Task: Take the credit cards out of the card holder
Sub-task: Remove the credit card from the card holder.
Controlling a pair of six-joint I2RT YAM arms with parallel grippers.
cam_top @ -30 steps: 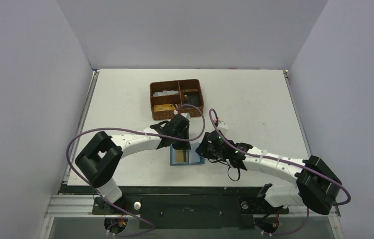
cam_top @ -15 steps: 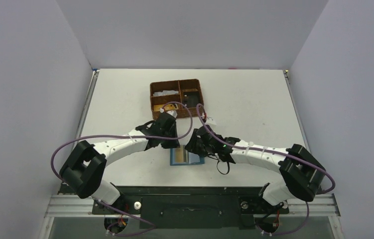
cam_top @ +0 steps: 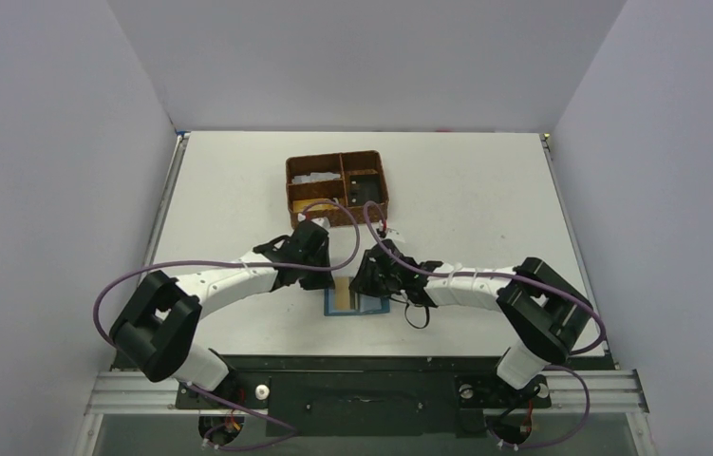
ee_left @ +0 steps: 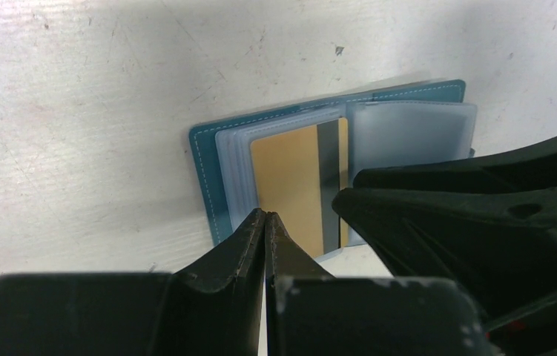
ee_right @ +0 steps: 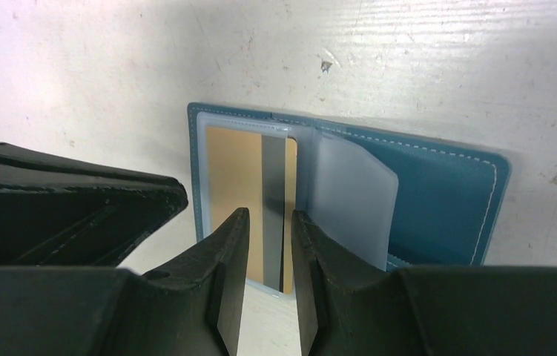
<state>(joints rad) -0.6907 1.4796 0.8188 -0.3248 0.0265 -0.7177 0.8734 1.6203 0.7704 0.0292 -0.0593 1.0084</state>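
Note:
The teal-blue card holder point(cam_top: 372, 305) lies open on the white table near the front edge. It also shows in the left wrist view point(ee_left: 202, 159) and the right wrist view point(ee_right: 438, 189). A tan-gold credit card point(ee_left: 290, 174) with a dark stripe sits in a clear sleeve on one panel, and shows in the right wrist view point(ee_right: 234, 170) too. My left gripper point(ee_left: 265, 215) is shut, its tips at the holder's edge by the card. My right gripper point(ee_right: 268, 219) is open by a narrow gap, and the card's striped edge lies in line with that gap. Both grippers point(cam_top: 328, 275) point(cam_top: 368, 281) meet over the holder.
A brown woven compartment basket point(cam_top: 383, 189) with small items stands behind the grippers, mid-table. A clear sleeve flap point(ee_right: 349, 200) stands up from the holder's middle. Purple cables loop over both arms. White walls close in the table on three sides.
Both arms have swung left. The left gripper has drawn back to the holder's far edge, and the right gripper has closed in over the card.

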